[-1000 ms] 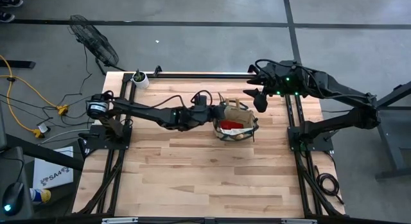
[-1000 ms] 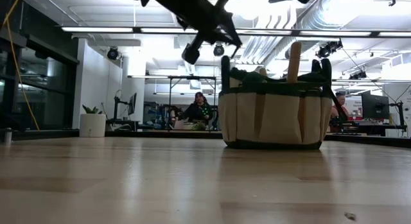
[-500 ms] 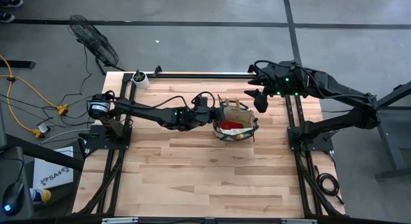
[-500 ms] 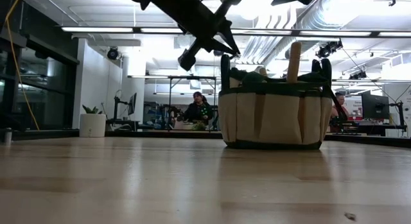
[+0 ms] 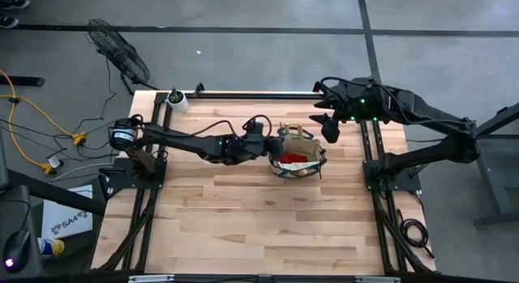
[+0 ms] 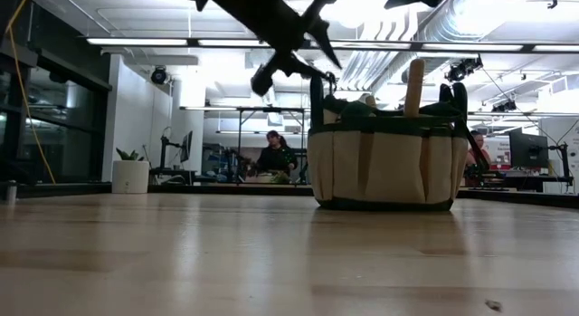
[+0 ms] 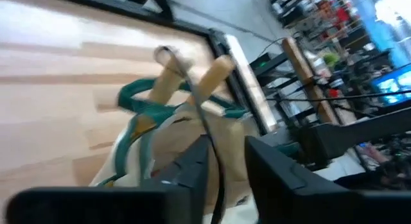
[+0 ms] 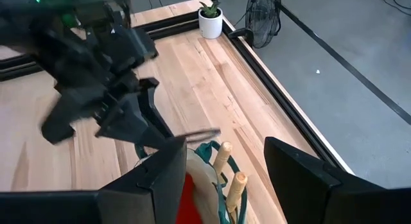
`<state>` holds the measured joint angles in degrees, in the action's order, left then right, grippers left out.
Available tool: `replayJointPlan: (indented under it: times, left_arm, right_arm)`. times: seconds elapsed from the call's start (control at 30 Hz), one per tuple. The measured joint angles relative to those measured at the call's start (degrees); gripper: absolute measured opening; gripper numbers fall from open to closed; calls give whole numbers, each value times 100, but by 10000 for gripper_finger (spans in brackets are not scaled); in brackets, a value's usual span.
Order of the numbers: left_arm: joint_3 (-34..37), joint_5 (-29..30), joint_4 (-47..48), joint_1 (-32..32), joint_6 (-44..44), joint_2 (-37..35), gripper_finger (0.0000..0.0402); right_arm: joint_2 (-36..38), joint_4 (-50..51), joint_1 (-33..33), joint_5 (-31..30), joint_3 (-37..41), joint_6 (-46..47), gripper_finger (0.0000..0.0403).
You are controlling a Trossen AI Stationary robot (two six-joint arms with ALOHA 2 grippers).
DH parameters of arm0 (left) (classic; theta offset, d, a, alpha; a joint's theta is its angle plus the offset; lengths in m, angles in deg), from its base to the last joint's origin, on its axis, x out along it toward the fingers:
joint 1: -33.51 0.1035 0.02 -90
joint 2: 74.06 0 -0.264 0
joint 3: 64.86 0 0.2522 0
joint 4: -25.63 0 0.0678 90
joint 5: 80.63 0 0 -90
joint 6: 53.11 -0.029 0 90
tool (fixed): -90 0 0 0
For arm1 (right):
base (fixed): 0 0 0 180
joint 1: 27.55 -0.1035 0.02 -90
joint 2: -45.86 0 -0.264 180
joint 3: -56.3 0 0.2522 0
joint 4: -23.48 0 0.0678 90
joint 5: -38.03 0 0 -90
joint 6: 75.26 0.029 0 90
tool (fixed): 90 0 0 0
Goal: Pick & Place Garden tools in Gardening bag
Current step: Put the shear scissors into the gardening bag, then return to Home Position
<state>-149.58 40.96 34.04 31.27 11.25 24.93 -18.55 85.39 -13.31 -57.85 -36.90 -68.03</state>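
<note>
From above, the gardening bag [image 5: 298, 152] stands a little right of the middle of the surface [image 5: 243, 210], with the red glove [image 5: 292, 159] showing inside it and wooden handles at its far rim; no tools lie loose on the boards, so the placing looks to be at or near its last step. The left hand [image 5: 274, 143] sits just beside the bag's left rim, and the right hand [image 5: 331, 127] hangs near the bag's far right corner, waiting. From table height, the left hand [image 6: 288, 55] hovers above and beside the bag [image 6: 382, 162], one wood handle [image 6: 413, 87] standing upright out of it; whether it is clenched cannot be told here. In the left wrist view its fingers [image 7: 192, 165] stand apart, with a thin dark wire running between them toward two wooden handles [image 7: 215, 73] in the bag; I cannot tell whether they grip it. In the right wrist view the right hand's fingers [image 8: 302, 176] are spread wide, released and holding nothing. Next, I judge, the left hand should let the wiry piece settle in the bag and lift clear without snagging the loop handles.
</note>
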Motion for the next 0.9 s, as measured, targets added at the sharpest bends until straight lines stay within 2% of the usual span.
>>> replayJointPlan:
  times: [0.2, 0.37, 0.57, 0.7, 0.9]
  left_arm:
    - [-3, -149, 109, 104, -119, -179, 179]
    - [-5, -709, 432, 330, -633, -467, 227]
    - [7, -1200, 817, 583, -1243, -1030, 243]
    - [2, -1497, 1198, 684, -1961, -1519, 243]
    - [-2, -1306, 1920, 671, -3427, -2323, 243]
  right_arm:
    - [3, 148, 1, -1, 0, 0, 201]
    - [47, 197, 4, 12, 0, 0, 201]
    - [306, 226, 2, 38, 0, -135, 201]
    - [469, 172, 2, -169, 0, -78, 201]
    - [567, 173, 2, -318, 0, 46, 201]
